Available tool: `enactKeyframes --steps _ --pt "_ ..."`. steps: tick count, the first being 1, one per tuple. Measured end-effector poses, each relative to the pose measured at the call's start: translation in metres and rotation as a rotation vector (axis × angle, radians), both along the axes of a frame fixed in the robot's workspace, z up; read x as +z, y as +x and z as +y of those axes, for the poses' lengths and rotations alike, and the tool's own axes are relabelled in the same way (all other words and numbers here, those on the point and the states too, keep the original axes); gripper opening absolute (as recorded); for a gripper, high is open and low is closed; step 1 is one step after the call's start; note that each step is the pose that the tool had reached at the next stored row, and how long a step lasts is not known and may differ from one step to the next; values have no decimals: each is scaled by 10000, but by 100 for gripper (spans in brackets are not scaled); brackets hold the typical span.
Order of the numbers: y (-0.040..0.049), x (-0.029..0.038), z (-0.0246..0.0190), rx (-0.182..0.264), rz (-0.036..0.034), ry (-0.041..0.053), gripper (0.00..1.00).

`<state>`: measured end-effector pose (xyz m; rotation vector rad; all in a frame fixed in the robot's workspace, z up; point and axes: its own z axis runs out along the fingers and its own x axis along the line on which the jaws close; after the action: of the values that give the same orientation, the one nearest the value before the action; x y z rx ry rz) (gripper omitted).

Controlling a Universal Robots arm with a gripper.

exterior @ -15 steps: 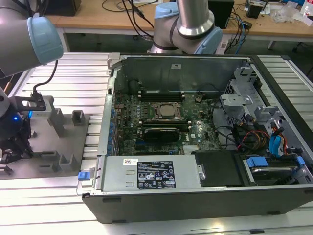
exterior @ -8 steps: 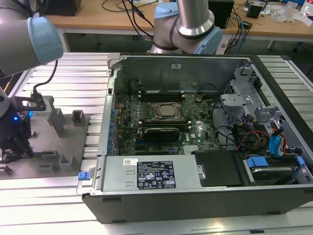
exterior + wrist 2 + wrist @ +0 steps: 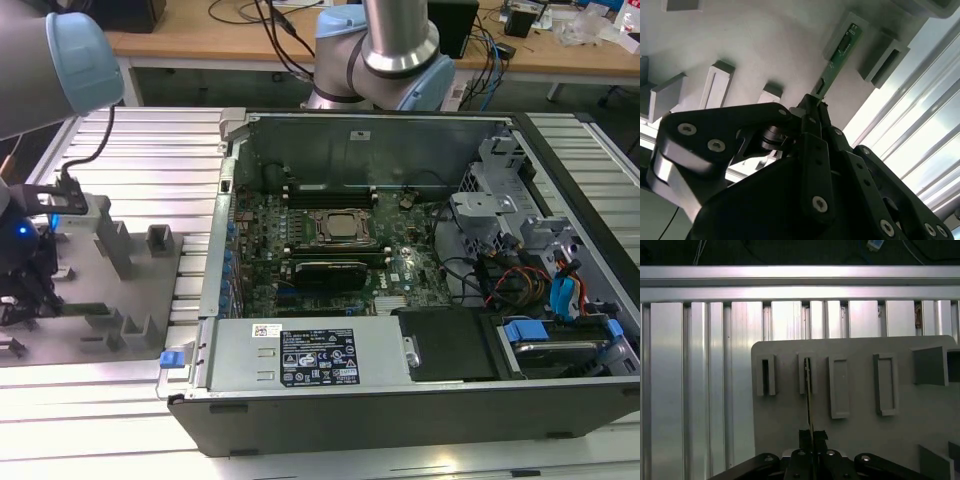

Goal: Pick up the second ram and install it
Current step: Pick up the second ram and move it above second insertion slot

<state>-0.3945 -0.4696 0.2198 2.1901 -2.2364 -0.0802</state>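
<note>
Exterior view: black two-finger gripper (image 3: 25, 295) low at grey plastic fixture plate (image 3: 70, 350), at nine o'clock from open black computer case (image 3: 400, 420). Both wrist views: closed firmly on long narrow green ram stick (image 3: 841, 52) (image 3: 809, 390), far end sitting in raised grey slot (image 3: 801, 375).

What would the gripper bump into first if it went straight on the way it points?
Probably the grey holder. The gripper is shut on the green stick, which runs straight ahead into a slot there. Depth is unclear.
</note>
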Motion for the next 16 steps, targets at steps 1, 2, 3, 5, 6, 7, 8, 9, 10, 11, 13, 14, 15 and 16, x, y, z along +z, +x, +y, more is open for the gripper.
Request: enactKeyframes --steps 1,2,3,5,6,7,8,9,10,11,13,14,15,16 --pt "0 11 0 -1 1 0 14" --pt "0 21 0 0 0 0 14" --pt "0 40 0 -1 1 0 14" --pt "0 78 0 0 0 0 14" --pt "0 88 0 0 0 0 14" --pt "0 103 0 0 1 0 14" --pt "0 121 0 0 1 0 14" --pt "0 160 0 0 1 0 14" --pt "0 182 0 0 0 0 14" --pt "0 204 0 0 0 0 14" --pt "0 247 0 0 0 0 14" --pt "0 262 0 0 1 0 14" --pt "0 275 0 0 0 0 14" --pt "0 298 0 0 0 0 14"
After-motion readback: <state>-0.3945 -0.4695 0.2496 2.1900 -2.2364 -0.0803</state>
